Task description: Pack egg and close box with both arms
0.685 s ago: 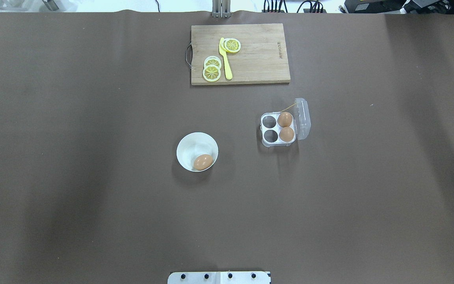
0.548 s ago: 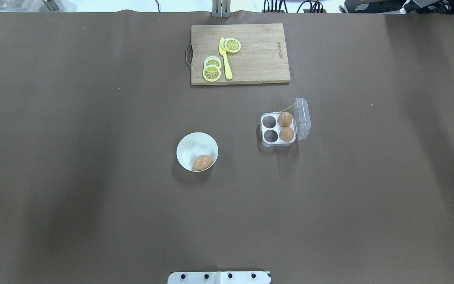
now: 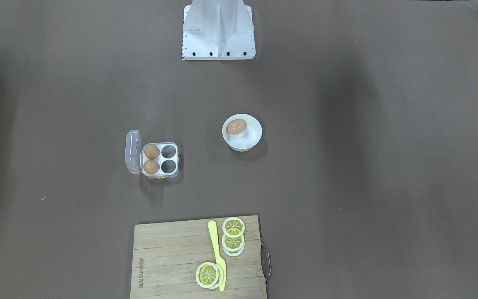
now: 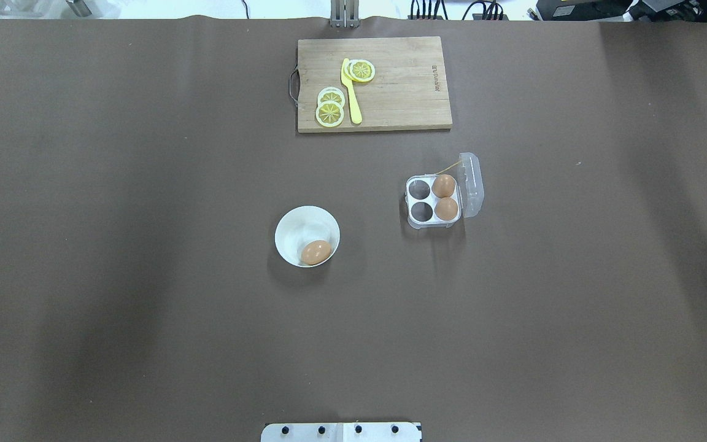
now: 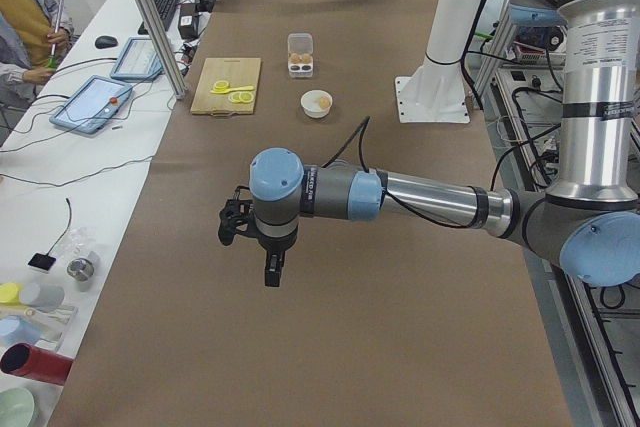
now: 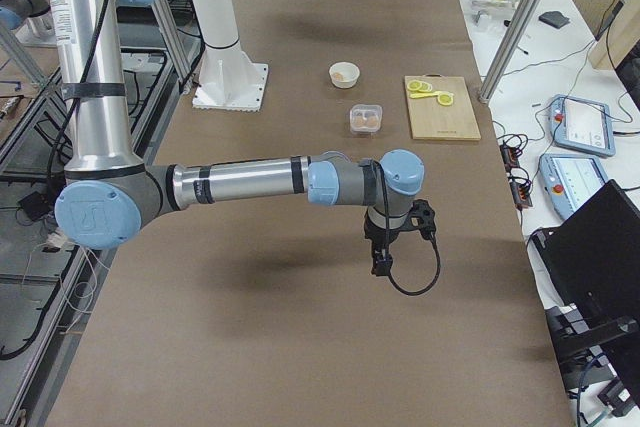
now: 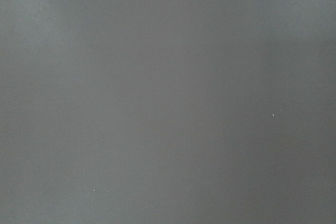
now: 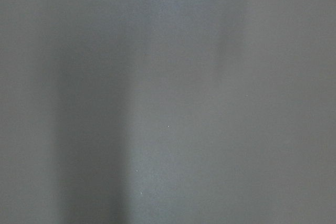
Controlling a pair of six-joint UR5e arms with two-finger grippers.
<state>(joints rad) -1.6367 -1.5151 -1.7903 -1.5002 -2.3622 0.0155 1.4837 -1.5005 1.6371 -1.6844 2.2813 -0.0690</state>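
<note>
A matte brown sheet covers the whole bench [image 4: 145, 307], darkened in broad bands by shadow. A white side table [image 5: 40, 197] with tablets and cables runs along the side across from my base.

The small orange-brown egg [image 4: 316, 252] lies in the round white bowl [image 4: 289, 222] near the middle. Well apart from it sits the small clear-plastic egg box [image 4: 430, 223], its lid [image 4: 472, 184] standing open. Two more eggs [image 4: 444, 185] sit in the cells next to the hinge. Further out lies a wooden cutting board [image 4: 402, 86] with yellow lemon slices [image 4: 329, 113].

My left hand [image 5: 271, 277] and my right hand [image 6: 381, 265] hang above the sheet at opposite ends of the bench. They are seen only from the side, so I cannot tell whether either is spread or pressed together. Both wrist cameras give only blurred grey-brown surface.
</note>
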